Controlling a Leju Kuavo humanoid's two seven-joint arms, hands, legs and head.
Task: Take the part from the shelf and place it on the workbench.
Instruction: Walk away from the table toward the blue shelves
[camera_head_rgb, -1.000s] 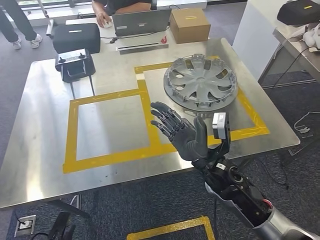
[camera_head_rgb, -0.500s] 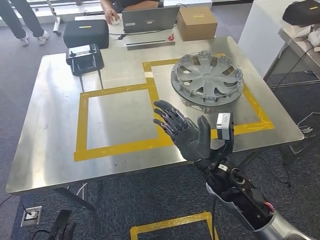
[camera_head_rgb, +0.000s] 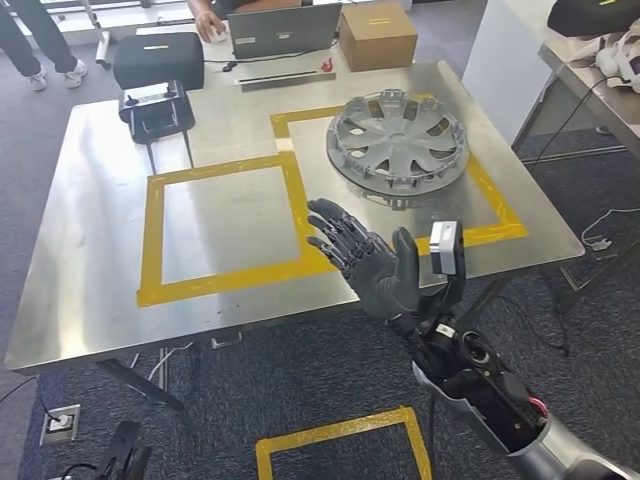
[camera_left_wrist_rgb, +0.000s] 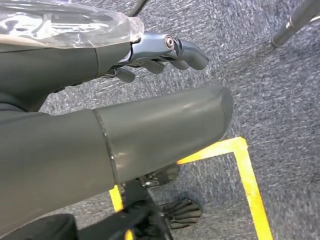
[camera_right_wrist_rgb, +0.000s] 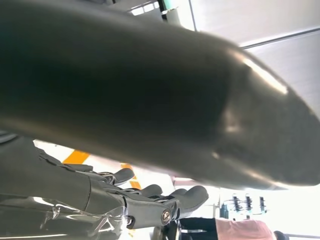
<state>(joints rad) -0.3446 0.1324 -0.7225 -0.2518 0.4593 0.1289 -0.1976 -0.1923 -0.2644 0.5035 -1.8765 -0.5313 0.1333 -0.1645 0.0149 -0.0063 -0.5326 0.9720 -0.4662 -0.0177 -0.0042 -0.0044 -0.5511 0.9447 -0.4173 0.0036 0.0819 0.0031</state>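
From the head view, the part, a round silver wheel cover, lies flat on the desk, inside the far yellow tape square. The right robot hand hangs in the air over the near edge of the desk, fingers pointing up and close together, holding nothing. The part is ahead of this robot hand and a little to its right, near but not touching. It is round, so it has no long side to line up with. The right robot hand is the one close to it.

In the left wrist view, the left robot hand hangs low over the grey carpet, by a yellow floor line. Its fingers look straight and it holds nothing. It is far from the part.

In the right wrist view, the right robot hand's thumb is big and blurry, its fingers reach out straight, and it grips nothing.
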